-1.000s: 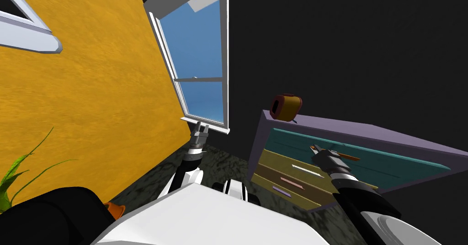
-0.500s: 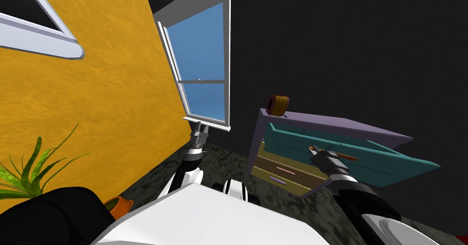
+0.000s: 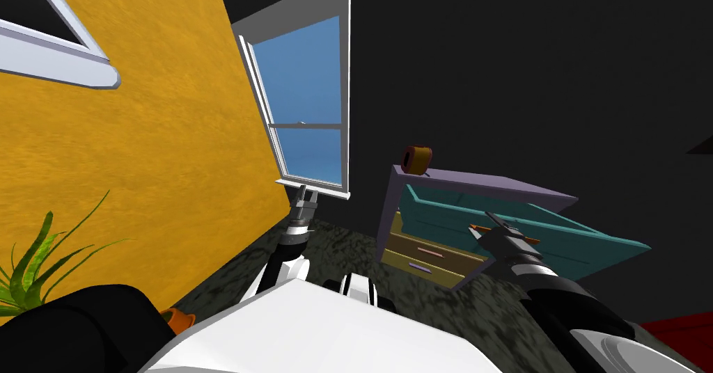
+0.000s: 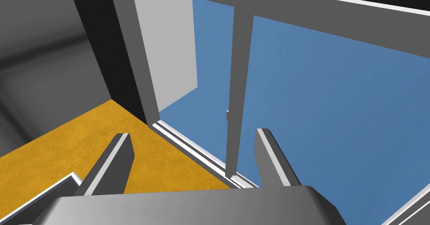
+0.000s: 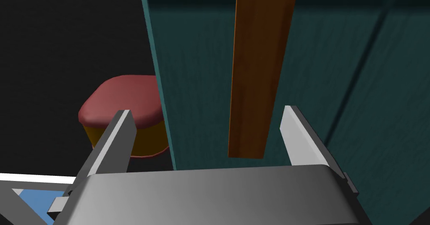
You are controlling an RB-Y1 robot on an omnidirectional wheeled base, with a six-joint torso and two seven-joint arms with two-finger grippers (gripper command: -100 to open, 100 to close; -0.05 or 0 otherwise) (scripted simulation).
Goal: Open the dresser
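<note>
A purple dresser [image 3: 480,181] stands on my right with its teal top drawer [image 3: 564,240] pulled well out. Two olive drawers [image 3: 425,254] below it are closed. My right gripper [image 3: 487,224] is at the drawer's brown bar handle [image 3: 526,238]. In the right wrist view this gripper [image 5: 208,124] is open, and the end of the handle [image 5: 260,67] lies between the fingers without touching either. The teal drawer front [image 5: 336,67] is close behind the handle. My left gripper [image 3: 304,196] is raised below the window, open and empty [image 4: 193,151].
A red and yellow round object [image 3: 416,159] sits on the dresser top near its left end. An orange wall [image 3: 139,146] next to the window runs along my left, with a potted plant [image 3: 35,271] low beside me. A black area lies behind the dresser.
My right gripper has opened and let go of the brown handle. The teal drawer stands further out of the dresser than before. My view has shifted back from the dresser.
</note>
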